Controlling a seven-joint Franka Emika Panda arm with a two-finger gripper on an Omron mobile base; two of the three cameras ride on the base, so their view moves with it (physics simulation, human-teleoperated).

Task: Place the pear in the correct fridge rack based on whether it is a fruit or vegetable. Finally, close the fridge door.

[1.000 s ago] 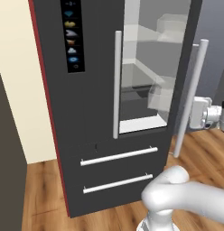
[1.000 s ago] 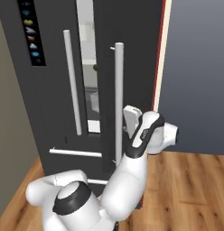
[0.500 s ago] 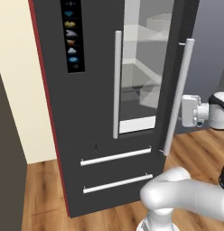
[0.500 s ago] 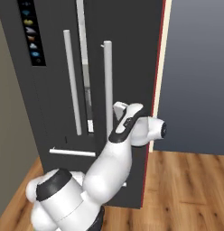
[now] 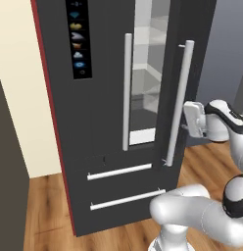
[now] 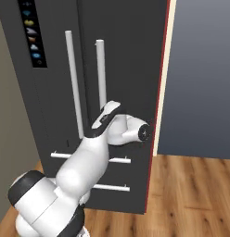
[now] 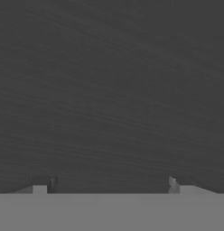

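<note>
The robot is working on the last step, I'd say: shutting the fridge door (image 5: 184, 73). The door is standing nearly closed, a narrow gap showing shelves inside. The end effector (image 5: 188, 119) is pressing at the door's outer face beside the silver handle (image 5: 178, 100), fingertips (image 7: 41, 186) wide apart, holding nothing. Next it needs a steady push inward until the gap is gone.

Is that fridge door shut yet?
Not quite. The fridge door stands slightly ajar; a bright strip of shelves shows beside it, with the gripper against its face.
</note>
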